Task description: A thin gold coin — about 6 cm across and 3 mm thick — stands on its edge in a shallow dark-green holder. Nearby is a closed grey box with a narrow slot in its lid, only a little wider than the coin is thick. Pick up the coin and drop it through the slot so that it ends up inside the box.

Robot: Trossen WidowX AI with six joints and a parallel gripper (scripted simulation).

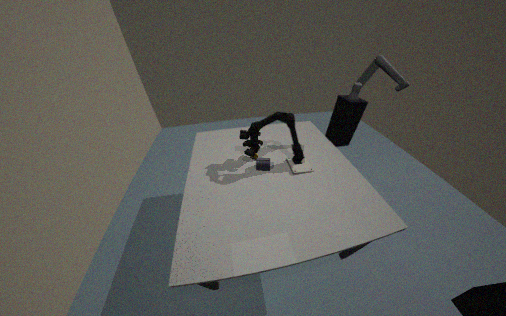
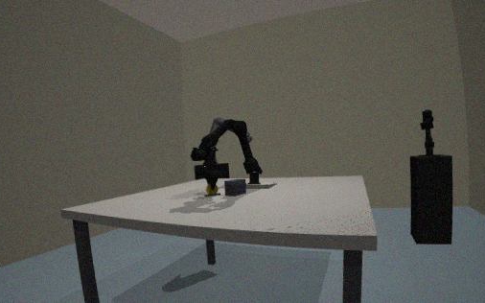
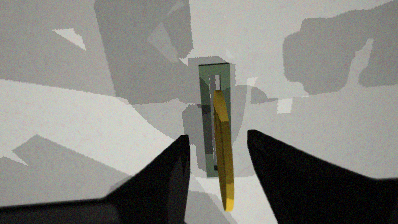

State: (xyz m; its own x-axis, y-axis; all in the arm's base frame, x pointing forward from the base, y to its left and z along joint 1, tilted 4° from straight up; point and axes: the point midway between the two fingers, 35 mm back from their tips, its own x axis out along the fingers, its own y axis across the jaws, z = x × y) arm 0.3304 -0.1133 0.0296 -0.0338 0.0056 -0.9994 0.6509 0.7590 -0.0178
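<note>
The gold coin (image 1: 255,156) (image 2: 212,191) (image 3: 226,155) stands on edge in the dark-green holder (image 3: 204,72), seen nearly edge-on in the wrist view. My gripper (image 1: 252,154) (image 2: 212,185) (image 3: 218,139) points down over the coin. It is open, with one finger on each side of the coin and a gap on both sides. The coin is a little nearer the right finger. The grey box (image 1: 263,164) (image 2: 235,187) stands close beside the holder, on the side toward the arm's base. Its slot cannot be made out, and it is outside the wrist view.
The arm's base sits on a pale plate (image 1: 301,170) (image 2: 267,185) on the white table (image 1: 253,215) (image 2: 305,206), beyond the grey box. Shadows of the arm fall around the holder. Black pedestals (image 1: 345,120) (image 2: 430,198) with other arms stand off the table.
</note>
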